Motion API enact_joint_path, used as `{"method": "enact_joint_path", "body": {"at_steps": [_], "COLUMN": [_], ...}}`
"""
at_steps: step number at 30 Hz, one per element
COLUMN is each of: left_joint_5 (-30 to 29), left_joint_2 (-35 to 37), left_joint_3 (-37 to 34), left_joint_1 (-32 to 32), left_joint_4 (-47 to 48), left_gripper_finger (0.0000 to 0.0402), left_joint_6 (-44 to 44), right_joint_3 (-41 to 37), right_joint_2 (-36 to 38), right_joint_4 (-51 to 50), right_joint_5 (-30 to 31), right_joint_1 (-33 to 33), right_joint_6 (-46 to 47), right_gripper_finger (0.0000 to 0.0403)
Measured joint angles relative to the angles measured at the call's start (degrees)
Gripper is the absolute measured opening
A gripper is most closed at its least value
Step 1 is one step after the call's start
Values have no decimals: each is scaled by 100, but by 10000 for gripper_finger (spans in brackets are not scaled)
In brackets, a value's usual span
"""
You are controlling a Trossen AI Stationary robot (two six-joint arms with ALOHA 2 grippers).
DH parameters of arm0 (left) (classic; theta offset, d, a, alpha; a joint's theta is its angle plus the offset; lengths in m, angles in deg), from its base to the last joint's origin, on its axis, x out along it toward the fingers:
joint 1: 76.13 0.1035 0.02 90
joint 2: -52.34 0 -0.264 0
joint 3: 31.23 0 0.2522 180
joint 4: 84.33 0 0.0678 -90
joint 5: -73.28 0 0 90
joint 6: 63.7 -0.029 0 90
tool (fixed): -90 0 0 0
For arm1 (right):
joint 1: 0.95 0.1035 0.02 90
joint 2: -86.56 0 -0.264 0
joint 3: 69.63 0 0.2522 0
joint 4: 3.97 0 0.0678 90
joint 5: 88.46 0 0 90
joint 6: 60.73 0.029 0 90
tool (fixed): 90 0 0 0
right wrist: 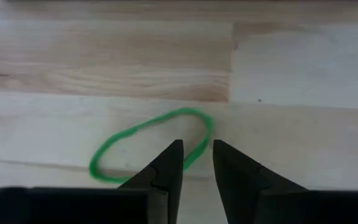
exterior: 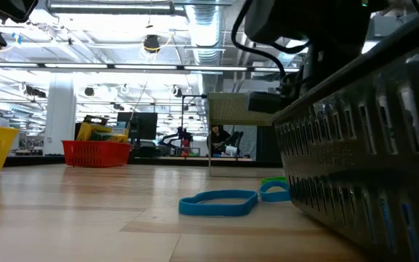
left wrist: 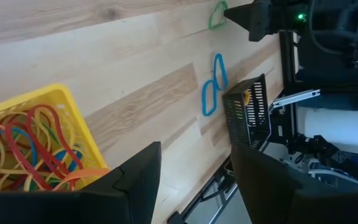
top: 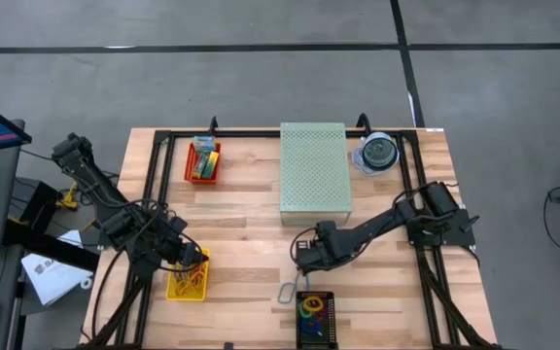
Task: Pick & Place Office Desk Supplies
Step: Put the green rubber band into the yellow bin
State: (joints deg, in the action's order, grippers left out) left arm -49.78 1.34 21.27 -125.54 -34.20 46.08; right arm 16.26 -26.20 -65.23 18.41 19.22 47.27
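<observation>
A green rubber band (right wrist: 135,130) lies flat on the wooden table (top: 251,224), left of the middle. My right gripper (right wrist: 197,146) points down over it, narrowly open, its fingertips standing on either side of the band's end strand. It is hidden in the high view, where my right gripper (top: 302,261) is near the table's middle. Two blue bands (top: 288,290) lie just nearer the front edge. My left gripper (left wrist: 196,149) hangs open and empty over a yellow basket (left wrist: 42,93) of several coloured bands at the front left. My right gripper comes from above, pointing down, with one fingertip inside the green loop and one outside, across the strand at the loop's end (right wrist: 205,134). The band lies flat on the table. Whether the fingertips touch the strand I cannot tell.
A black mesh basket (top: 299,309) with bands stands at the front edge beside the blue bands. A red basket (top: 189,167) with crayon boxes is at the far left. The pale green perforated box (top: 314,173) and a clear disc case (top: 377,154) stand at the far middle and right.
</observation>
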Motion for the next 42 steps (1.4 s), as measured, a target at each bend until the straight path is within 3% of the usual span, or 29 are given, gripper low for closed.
{"method": "enact_joint_path", "body": {"at_steps": [10,18,28,34,38,42], "left_joint_5": [-22,-55,-45,-32,-13,290], "left_joint_2": [-2,-3,-3,-51,-171,-409], "left_joint_3": [0,0,0,4,4,4], "left_joint_1": [0,0,0,118,486,1117], "left_joint_4": [-103,-284,-867,-1568,-1679,-2473], "left_gripper_finger": [191,191,191,191,191,191], "left_joint_6": [0,-144,-825,-1640,-1816,-2510], "right_joint_3": [-274,-285,113,597,904,1212], "right_joint_2": [42,26,253,785,1103,1318], "right_joint_4": [286,313,409,669,1054,1547], "right_joint_5": [-2,158,504,1018,1511,1689], "right_joint_1": [48,44,510,927,999,921], "right_joint_6": [-75,-559,-974,-1846,-2854,-3953], "right_gripper_finger": [66,6,1,1,0,0]}}
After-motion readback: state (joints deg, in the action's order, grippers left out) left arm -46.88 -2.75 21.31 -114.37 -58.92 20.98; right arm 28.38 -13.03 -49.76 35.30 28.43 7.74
